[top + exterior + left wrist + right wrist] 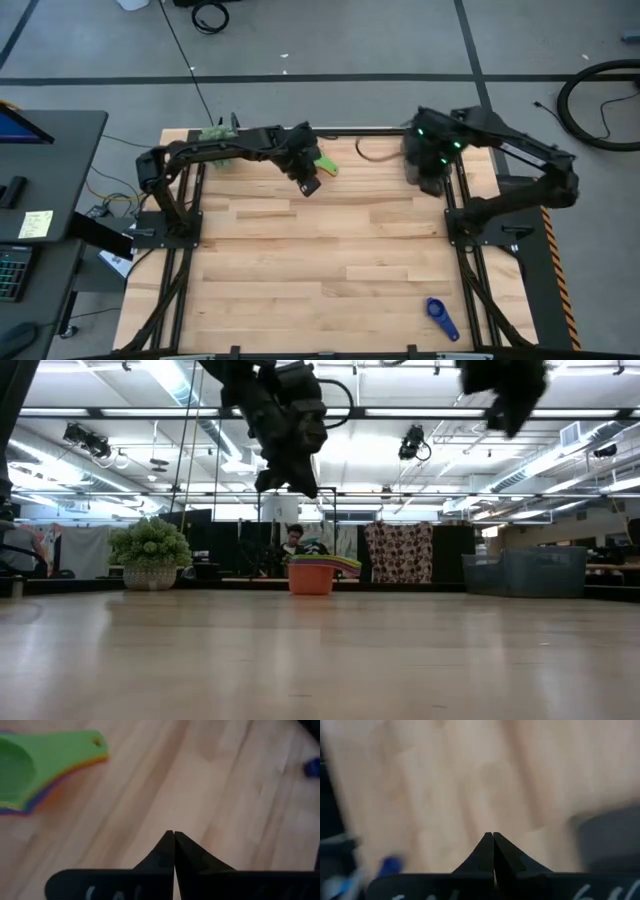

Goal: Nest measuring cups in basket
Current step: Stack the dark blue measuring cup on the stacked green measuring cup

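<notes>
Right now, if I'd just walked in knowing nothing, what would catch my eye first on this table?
Probably the bright stack of nested measuring cups, green on top, at the table's far edge just beside the left gripper, which hangs shut above the wood. Then the lone dark blue cup lying by itself at the near right corner, far from the stack. The right gripper is moving, shut, at the far right.

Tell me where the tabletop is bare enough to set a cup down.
The wide wooden middle, from below the left pincer down to the near edge, is free; only the dark blue cup borders it at the near right. The far edge is crowded: the nested cup stack by the left pincer, and the right pincer above the basket corner.
</notes>
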`<state>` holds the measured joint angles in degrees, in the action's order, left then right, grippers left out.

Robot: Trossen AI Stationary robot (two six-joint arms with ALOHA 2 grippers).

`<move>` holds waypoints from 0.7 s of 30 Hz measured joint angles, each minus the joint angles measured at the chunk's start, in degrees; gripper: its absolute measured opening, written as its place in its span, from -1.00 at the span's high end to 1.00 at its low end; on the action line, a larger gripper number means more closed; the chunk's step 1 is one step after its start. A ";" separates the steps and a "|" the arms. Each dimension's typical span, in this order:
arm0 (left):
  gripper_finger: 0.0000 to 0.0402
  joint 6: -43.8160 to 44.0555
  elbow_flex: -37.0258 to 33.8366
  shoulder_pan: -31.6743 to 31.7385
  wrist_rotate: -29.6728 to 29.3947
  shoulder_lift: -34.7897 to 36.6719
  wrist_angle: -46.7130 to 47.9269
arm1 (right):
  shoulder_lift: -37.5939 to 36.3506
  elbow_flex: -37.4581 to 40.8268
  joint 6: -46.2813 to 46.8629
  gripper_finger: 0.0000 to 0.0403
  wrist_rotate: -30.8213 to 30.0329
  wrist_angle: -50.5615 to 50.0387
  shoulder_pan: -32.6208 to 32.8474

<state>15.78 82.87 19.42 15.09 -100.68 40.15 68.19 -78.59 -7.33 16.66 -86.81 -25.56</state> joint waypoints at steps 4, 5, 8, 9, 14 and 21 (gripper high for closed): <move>0.99 -1.88 -0.02 -2.40 0.64 0.00 1.43 | -3.96 0.33 10.58 0.99 6.98 -2.70 7.31; 0.99 -1.89 -0.02 -2.95 0.64 -0.02 1.78 | -4.91 0.50 12.77 0.99 8.87 -2.57 9.27; 0.99 -1.52 -0.02 -4.59 0.71 -0.02 1.59 | -6.29 0.84 16.12 0.99 11.45 -3.16 15.96; 0.99 -1.13 -0.02 -5.06 0.70 -0.02 1.59 | -6.81 1.39 17.56 0.99 11.74 -3.01 18.14; 0.99 3.30 -0.02 -7.15 0.66 -0.02 1.52 | -7.98 3.73 24.02 0.97 13.35 -3.28 27.66; 0.99 9.89 -0.02 -9.10 0.66 -0.02 -0.62 | -8.25 8.30 28.37 0.83 13.02 -3.24 35.82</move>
<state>25.68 82.85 10.32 15.74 -100.71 39.52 59.94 -70.29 21.05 29.68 -90.05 10.26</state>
